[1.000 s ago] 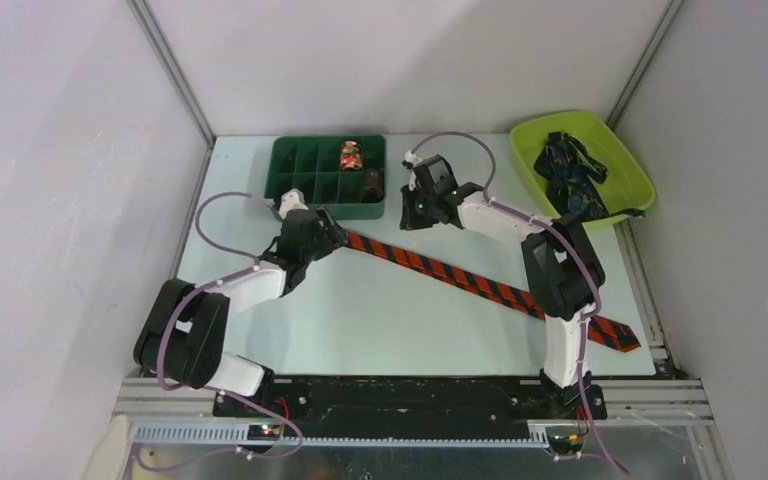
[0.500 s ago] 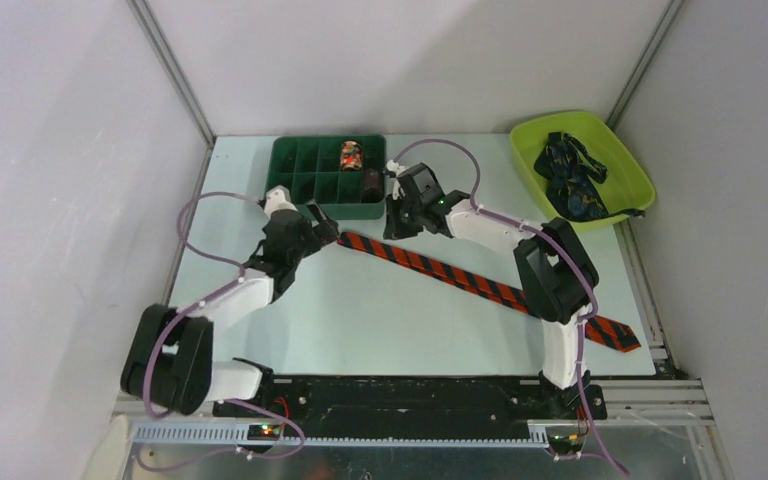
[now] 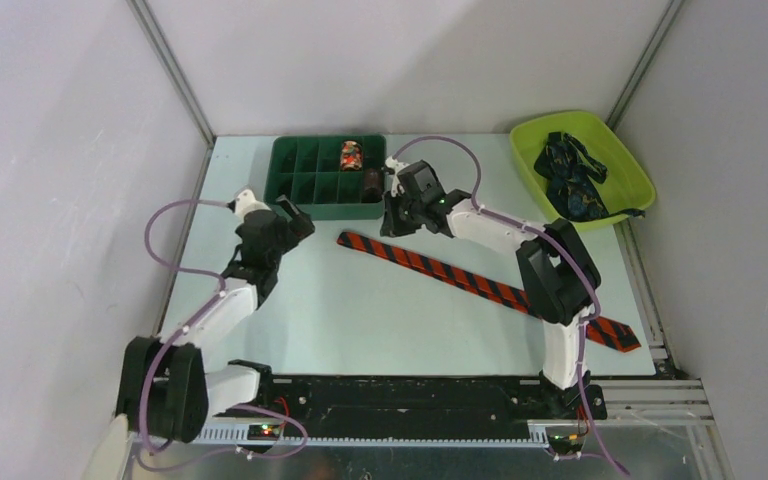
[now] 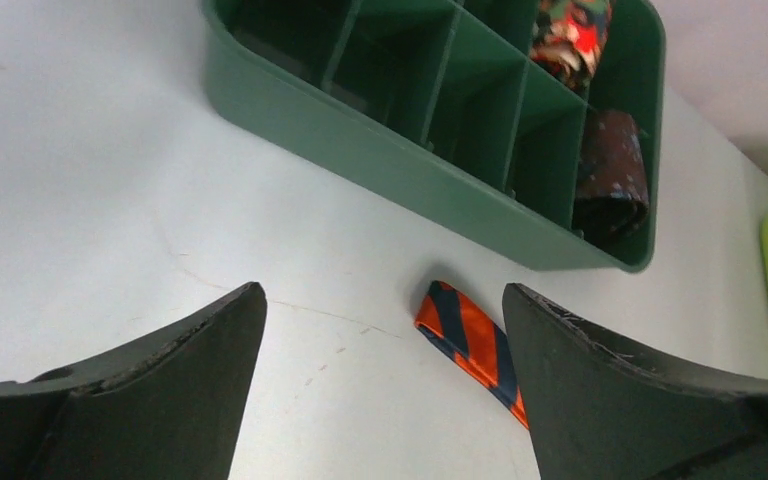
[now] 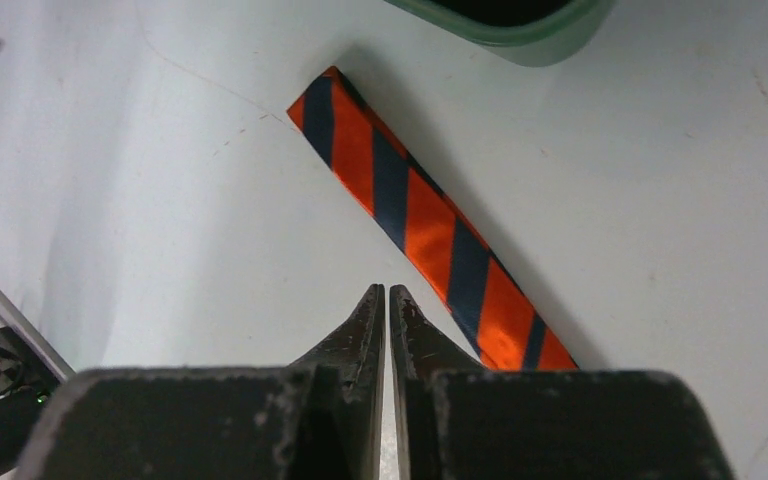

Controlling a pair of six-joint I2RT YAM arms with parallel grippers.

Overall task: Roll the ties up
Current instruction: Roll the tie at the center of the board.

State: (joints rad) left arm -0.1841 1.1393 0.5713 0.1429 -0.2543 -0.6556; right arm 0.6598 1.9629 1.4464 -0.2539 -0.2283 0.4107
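A red-orange tie with dark diagonal stripes [image 3: 460, 280] lies flat across the table, from its narrow end near the green tray to its wide end at the front right [image 3: 615, 335]. Its narrow end shows in both wrist views [image 4: 465, 345] [image 5: 410, 215]. My left gripper [image 3: 290, 218] hangs open to the left of that end, nothing between its fingers [image 4: 384, 300]. My right gripper [image 3: 392, 222] is shut and empty [image 5: 388, 292], just right of the narrow end. Dark navy patterned ties [image 3: 572, 175] lie heaped in the lime bin.
A green compartment tray [image 3: 305, 190] stands at the back, holding a colourful rolled tie [image 3: 351, 155] and a dark rolled tie [image 3: 371, 183]. The lime bin [image 3: 625, 150] sits at the back right. Walls close in on both sides.
My left gripper opened wider and drew back to the left from the tie's narrow end. My right gripper moved left toward that end and stayed shut.
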